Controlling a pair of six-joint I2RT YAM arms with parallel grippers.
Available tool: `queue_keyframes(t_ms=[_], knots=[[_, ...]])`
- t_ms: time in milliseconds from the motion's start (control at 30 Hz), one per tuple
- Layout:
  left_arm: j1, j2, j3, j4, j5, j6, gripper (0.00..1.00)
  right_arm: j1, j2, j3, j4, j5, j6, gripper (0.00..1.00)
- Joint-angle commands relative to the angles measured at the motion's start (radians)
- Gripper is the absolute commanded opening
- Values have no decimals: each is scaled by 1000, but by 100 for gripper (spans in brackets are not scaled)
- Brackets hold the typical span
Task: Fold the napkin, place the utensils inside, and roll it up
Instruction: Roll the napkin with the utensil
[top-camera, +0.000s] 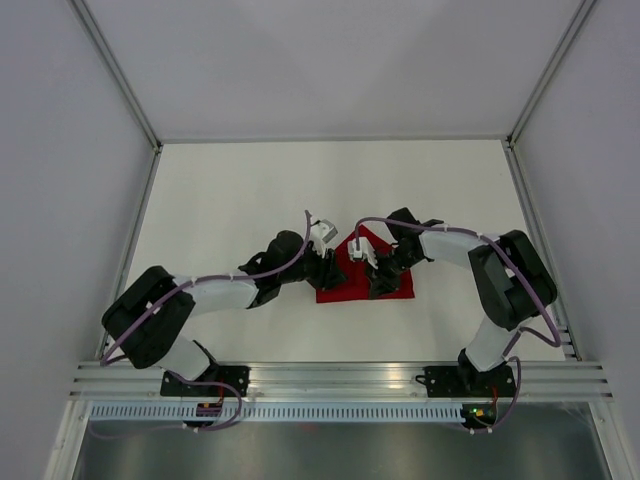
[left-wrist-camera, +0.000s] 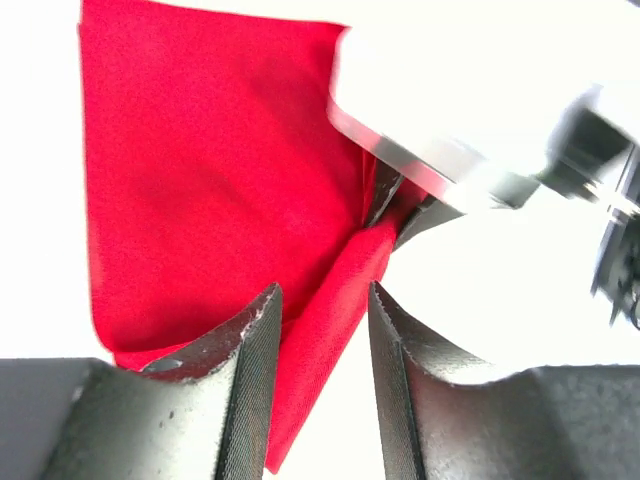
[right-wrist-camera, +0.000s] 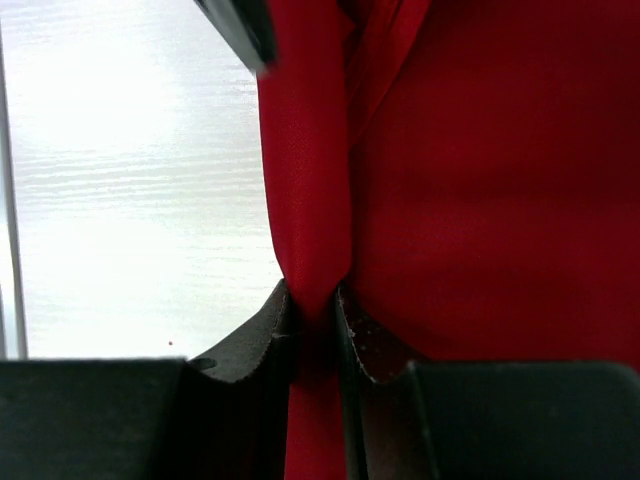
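Note:
The red napkin (top-camera: 397, 289) lies folded into a small shape at the middle of the white table, with a narrow ridge pulled up along one edge. My right gripper (top-camera: 373, 274) is shut on that ridge; in the right wrist view the cloth (right-wrist-camera: 480, 180) is pinched between the jaws of the gripper (right-wrist-camera: 313, 296). My left gripper (top-camera: 337, 267) is open, and the same ridge of the napkin (left-wrist-camera: 200, 180) runs between the parted jaws of the gripper (left-wrist-camera: 320, 300), against the left finger. The right gripper's tips (left-wrist-camera: 386, 198) pinch the ridge just beyond. The utensils are hidden.
The white table (top-camera: 230, 200) is bounded by metal rails at the left (top-camera: 135, 235) and right (top-camera: 535, 235) and by grey walls. An aluminium rail (top-camera: 330, 375) runs along the near edge by the arm bases. A dark finger of the left gripper (right-wrist-camera: 240, 30) shows in the right wrist view.

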Motion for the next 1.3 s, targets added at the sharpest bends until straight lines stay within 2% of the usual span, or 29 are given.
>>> queue_keyframes(t_ms=[0,133,267,300,333,367,433,567,633,800,1000,1267], knots=[[-3,-89,-100,197,-128,-55,46,-32,107,30,-165,42,-59,6],[-22,-132,-174,258,-169,-18,46,-39,172,89,-228,28,-80,6],[-133,-175,-259,394,-327,110,48,-53,244,146,-285,14,-90,6],[-155,-173,-283,454,-365,144,50,-56,256,156,-297,13,-96,6],[-177,-169,-292,482,-392,207,56,-64,267,178,-321,11,-102,6],[-210,-162,-302,509,-409,241,66,-67,278,189,-332,10,-103,6],[-243,-136,-299,547,-429,334,74,-71,308,218,-361,3,-110,6],[-318,-74,-227,462,-444,469,74,-78,344,245,-389,0,-117,6],[-365,-23,-184,409,-478,587,75,-79,348,255,-397,2,-116,6],[-408,54,-113,350,-492,759,75,-81,379,284,-426,0,-122,6],[-410,97,-56,243,-392,799,76,-88,410,313,-458,-7,-131,6],[-408,193,-3,200,-334,792,75,-101,439,341,-486,-21,-139,6]])
